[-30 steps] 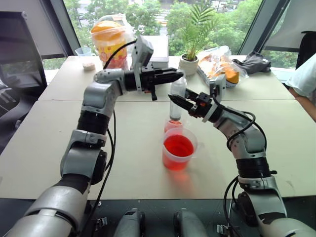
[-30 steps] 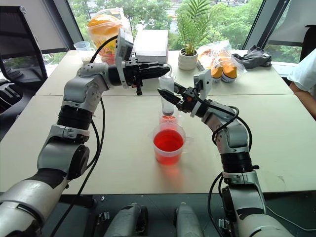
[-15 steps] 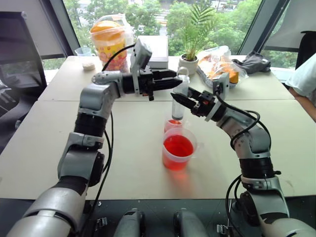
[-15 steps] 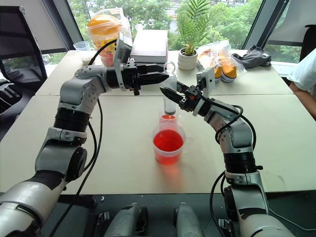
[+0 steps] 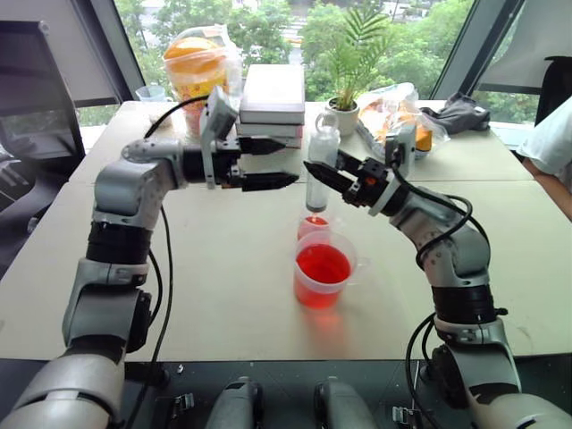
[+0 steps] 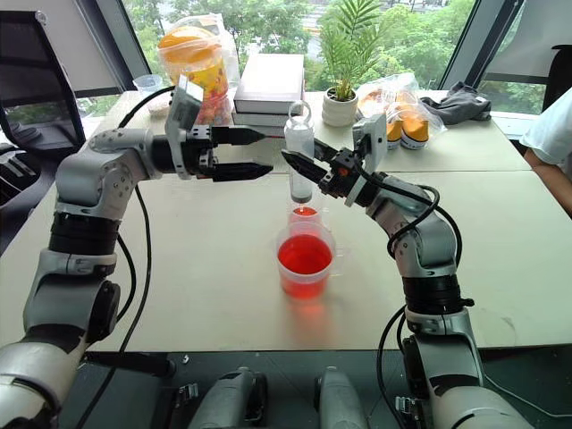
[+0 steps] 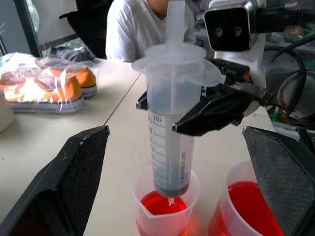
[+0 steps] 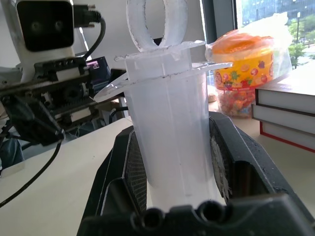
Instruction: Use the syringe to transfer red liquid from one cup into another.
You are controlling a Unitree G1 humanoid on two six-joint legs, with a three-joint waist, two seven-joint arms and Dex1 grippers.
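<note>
The left wrist view looks straight at the syringe (image 7: 170,132): printed graduation marks run down its clear barrel, which looks empty, and its tip hangs just above the red liquid (image 7: 161,202) in the smaller cup (image 7: 165,204). The right wrist view shows instead the plunger's ring at the top and the barrel pressed between the two black fingers (image 8: 130,177) of the right gripper (image 5: 315,172).

From the head camera, the syringe stands upright over the middle of the table (image 5: 232,259), long axis vertical, tip down and plunger up. The right gripper reaches in from the right and is clamped across the barrel about midway up. The left gripper (image 5: 270,162) is just left of the syringe, apart from it, its fingers spread wide and holding nothing, pointing right toward the barrel.

The smaller cup sits directly under the tip. The wider cup (image 5: 323,270), holding more red liquid, stands just nearer, touching or nearly touching it.
</note>
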